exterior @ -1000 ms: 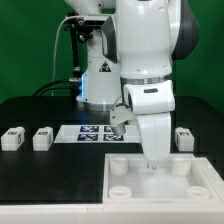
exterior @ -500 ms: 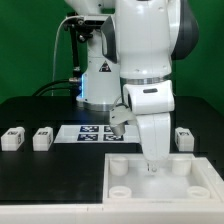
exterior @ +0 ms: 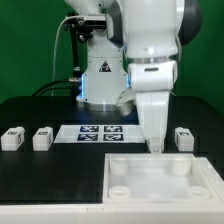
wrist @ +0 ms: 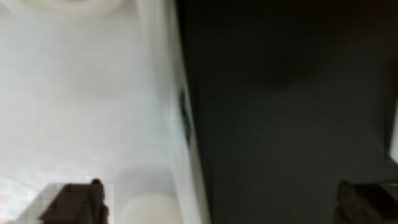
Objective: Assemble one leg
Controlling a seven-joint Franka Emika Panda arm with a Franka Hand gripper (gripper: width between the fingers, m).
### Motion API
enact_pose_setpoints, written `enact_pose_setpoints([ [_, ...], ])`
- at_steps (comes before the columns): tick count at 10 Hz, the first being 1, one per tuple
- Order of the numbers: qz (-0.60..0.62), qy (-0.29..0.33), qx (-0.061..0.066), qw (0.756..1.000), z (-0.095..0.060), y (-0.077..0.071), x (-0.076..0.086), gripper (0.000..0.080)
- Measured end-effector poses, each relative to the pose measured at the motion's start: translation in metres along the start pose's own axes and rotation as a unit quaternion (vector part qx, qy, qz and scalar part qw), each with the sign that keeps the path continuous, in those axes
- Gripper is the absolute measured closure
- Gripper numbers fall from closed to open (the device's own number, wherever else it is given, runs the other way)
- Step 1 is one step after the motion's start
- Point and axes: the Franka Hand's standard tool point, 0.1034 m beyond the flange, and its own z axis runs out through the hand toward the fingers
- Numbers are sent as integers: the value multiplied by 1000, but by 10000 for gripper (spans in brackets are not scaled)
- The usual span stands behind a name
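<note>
Four legs, small white blocks with tags, stand on the black table: two at the exterior view's left and two at its right, one hidden behind my gripper. My gripper hangs over the far edge of the large white panel, between the marker board and the rightmost leg. In the wrist view my gripper is open, its dark fingertips wide apart with nothing between them. One finger is over the white panel, the other over the black table. Part of a leg shows at the wrist view's right edge.
The marker board lies flat on the table behind the panel. The robot's base and cables stand at the back. The panel has round corner holes and fills the front right of the table.
My gripper has risen off the panel's far edge and shifted slightly toward the exterior view's right. The wrist has turned. The legs and panel have not moved.
</note>
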Motion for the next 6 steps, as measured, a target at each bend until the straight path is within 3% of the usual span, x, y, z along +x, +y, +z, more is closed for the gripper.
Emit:
enact_pose_setpoints([
  [1, 8, 0, 1, 1000, -2, -7, 6, 151],
  [3, 155, 2, 0, 988, -7, -22, 30, 151],
  [6, 276, 12, 3, 961, -3, -21, 30, 151],
])
